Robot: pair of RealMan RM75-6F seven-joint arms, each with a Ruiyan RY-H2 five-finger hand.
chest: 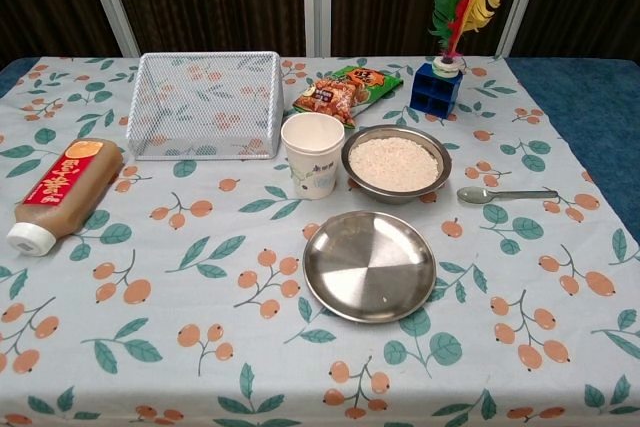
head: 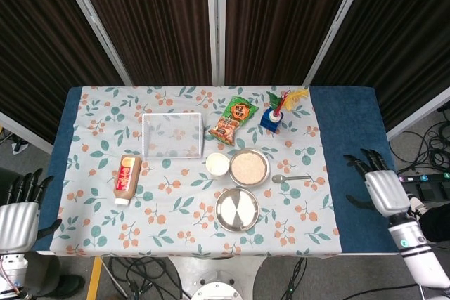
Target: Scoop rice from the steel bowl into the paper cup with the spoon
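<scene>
Surface [head: 355, 131]: blue, mostly covered by a floral cloth [chest: 200, 267].
Wire basket [chest: 206, 104]: white mesh, far left of the middle, on the cloth.
Steel plate [chest: 369, 265]: nearest the robot of the middle group, just near of the bowl and cup.
Sauce bottle [chest: 58, 194]: lying on its side at the left, white cap toward the near edge.
Steel bowl [chest: 395, 163]: holds rice [chest: 393, 162]; sits mid-surface, just right of the cup.
Snack bag [chest: 345, 90]: lying flat, far of the cup and bowl.
Feather toy [chest: 445, 42]: blue block with coloured feathers standing up, far right on the cloth.
Paper cup [chest: 312, 154]: upright, mouth up, just beside the bowl's left rim.
Spoon [chest: 505, 194]: lies on the cloth right of the bowl, apart from it, its scoop end toward the bowl and handle pointing right.
Right hand [head: 380, 187]: over the blue strip at the right edge, fingers apart, holding nothing, well apart from the spoon.
Left hand [head: 20, 212]: off the near left corner, fingers spread, holding nothing.
</scene>
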